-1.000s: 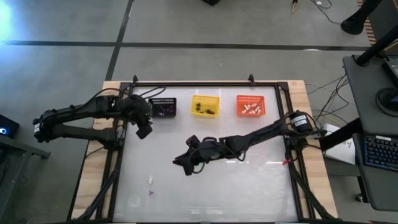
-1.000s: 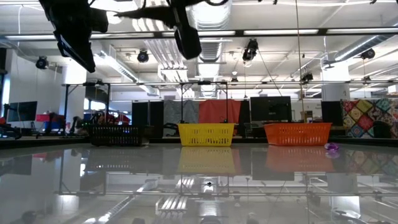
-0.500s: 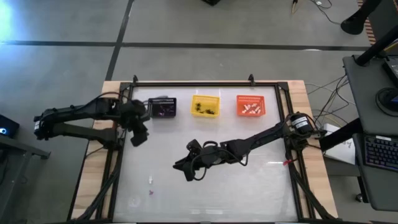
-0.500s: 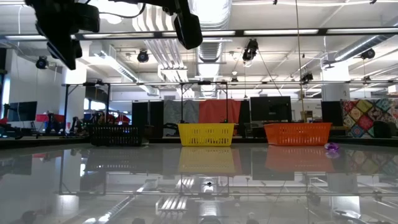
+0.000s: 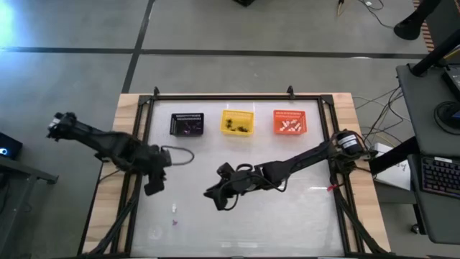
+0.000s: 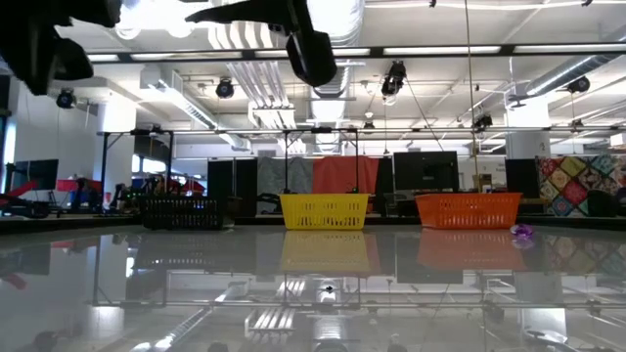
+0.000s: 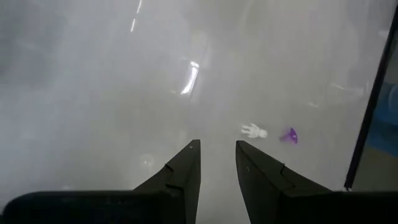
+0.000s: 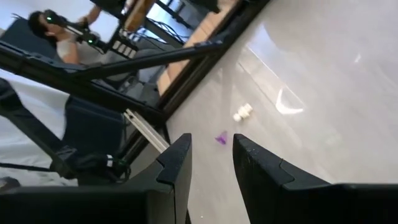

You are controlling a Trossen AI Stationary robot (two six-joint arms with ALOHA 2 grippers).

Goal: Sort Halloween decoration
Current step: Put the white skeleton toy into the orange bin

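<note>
On the glossy white table (image 5: pixel 287 216), the left gripper (image 5: pixel 153 183) hangs above the left edge, its fingers (image 7: pixel 184 171) parted by a narrow gap and holding nothing. Just beyond it lie a white trinket (image 7: pixel 254 130) and a purple trinket (image 7: pixel 288 135), close together. The right gripper (image 5: pixel 219 198) hovers mid-table, slightly parted and empty, well short of the black basket (image 5: pixel 187 124), yellow basket (image 5: pixel 237 121) and orange basket (image 5: pixel 290 122) along the far edge.

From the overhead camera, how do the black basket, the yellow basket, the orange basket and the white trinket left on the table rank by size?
1. Black basket, yellow basket and orange basket: all look about alike, too close to rank.
2. White trinket: by far the smallest.
</note>
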